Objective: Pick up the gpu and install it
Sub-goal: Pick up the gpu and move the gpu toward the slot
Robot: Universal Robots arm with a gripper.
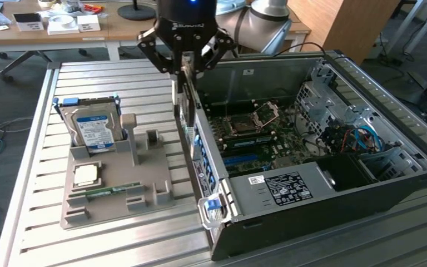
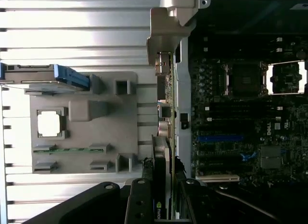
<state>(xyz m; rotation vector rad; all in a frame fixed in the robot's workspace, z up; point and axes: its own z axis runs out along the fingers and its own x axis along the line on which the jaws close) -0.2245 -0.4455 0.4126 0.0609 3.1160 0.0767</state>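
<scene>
The gpu (image 1: 186, 103) hangs edge-on below my gripper (image 1: 186, 71), a thin dark card with its silvery bracket at one end. The gripper is shut on the card's upper edge. In the wrist view the gpu (image 2: 166, 132) runs away from the gripper (image 2: 163, 197), and its metal bracket (image 2: 171, 21) is at the far end. The card hovers over the rear wall of the open computer case (image 1: 391, 139), between the grey holder and the motherboard (image 1: 273, 139). Blue expansion slots (image 2: 219, 137) lie on the board inside the case.
A grey holder (image 1: 117, 194) sits on the slatted metal table (image 1: 28, 222) at the exterior view's left. It carries a hard drive with a blue label (image 1: 95, 130), a processor chip (image 1: 86, 175) and a green memory stick (image 1: 113, 191). A wooden desk (image 1: 87, 30) stands behind.
</scene>
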